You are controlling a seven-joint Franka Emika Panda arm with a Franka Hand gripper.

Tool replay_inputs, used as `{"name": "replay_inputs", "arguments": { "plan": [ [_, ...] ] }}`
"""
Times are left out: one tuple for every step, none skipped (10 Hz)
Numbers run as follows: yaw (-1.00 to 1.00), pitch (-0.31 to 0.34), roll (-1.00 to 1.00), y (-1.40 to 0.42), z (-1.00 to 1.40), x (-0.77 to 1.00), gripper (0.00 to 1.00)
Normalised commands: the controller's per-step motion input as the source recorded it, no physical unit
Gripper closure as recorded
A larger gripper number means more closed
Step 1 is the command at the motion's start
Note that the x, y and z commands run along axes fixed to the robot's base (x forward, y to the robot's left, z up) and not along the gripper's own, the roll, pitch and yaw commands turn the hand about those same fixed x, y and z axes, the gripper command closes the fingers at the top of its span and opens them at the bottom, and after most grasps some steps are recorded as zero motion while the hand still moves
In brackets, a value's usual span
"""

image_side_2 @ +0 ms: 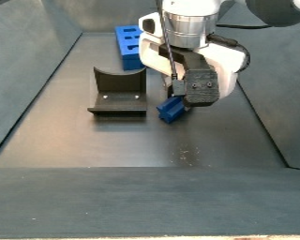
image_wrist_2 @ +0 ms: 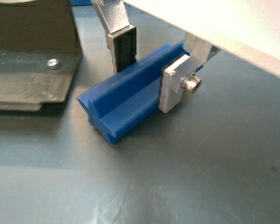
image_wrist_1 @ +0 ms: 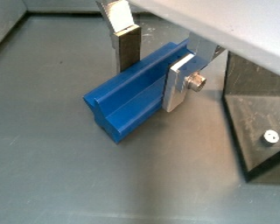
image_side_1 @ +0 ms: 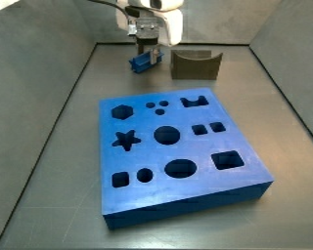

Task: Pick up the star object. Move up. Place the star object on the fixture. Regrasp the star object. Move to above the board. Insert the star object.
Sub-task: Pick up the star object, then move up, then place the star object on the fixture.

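Star object (image_wrist_1: 136, 94): lies low on the floor beside the fixture (image_side_1: 194, 64), long axis crosswise between the claw (image_wrist_1: 154, 59) plates (clamped across its width).

I see the blue board with shaped holes, the dark fixture and the star object in my gripper, on the plain dark grey table (image_side_1: 67, 146) with low grey walls (image_side_2: 34, 75) around it.

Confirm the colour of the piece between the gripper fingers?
Blue: the star object, between the gripper fingers beside the fixture, shows best in a wrist view.
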Motion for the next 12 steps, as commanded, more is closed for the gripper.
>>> {"name": "replay_inputs", "arguments": {
  "plan": [
    [0.0, 0.0, 0.0, 0.0, 0.0, 0.0, 1.0],
    [0.0, 0.0, 0.0, 0.0, 0.0, 0.0, 1.0],
    [0.0, 0.0, 0.0, 0.0, 0.77, 0.0, 1.0],
    [0.04, 0.015, 0.01, 0.03, 0.76, -0.06, 1.0],
    [0.03, 0.023, 0.0, 0.02, 0.67, -0.08, 1.0],
    [0.03, 0.025, -0.01, 0.01, 0.51, -0.05, 1.0],
    [0.02, 0.027, -0.01, 0.0, 0.42, -0.04, 1.0],
    [0.02, 0.03, -0.02, 0.0, 0.21, -0.03, 1.0],
    [0.0, 0.0, 0.0, 0.0, 1.0, 0.0, 1.0],
    [0.0, 0.013, -0.01, 0.0, 1.0, 0.0, 1.0],
    [0.0, 0.028, -0.01, -0.01, 1.0, -0.01, 1.0],
    [0.0, 0.027, -0.02, -0.01, 1.0, -0.01, 1.0]
  ]
}}
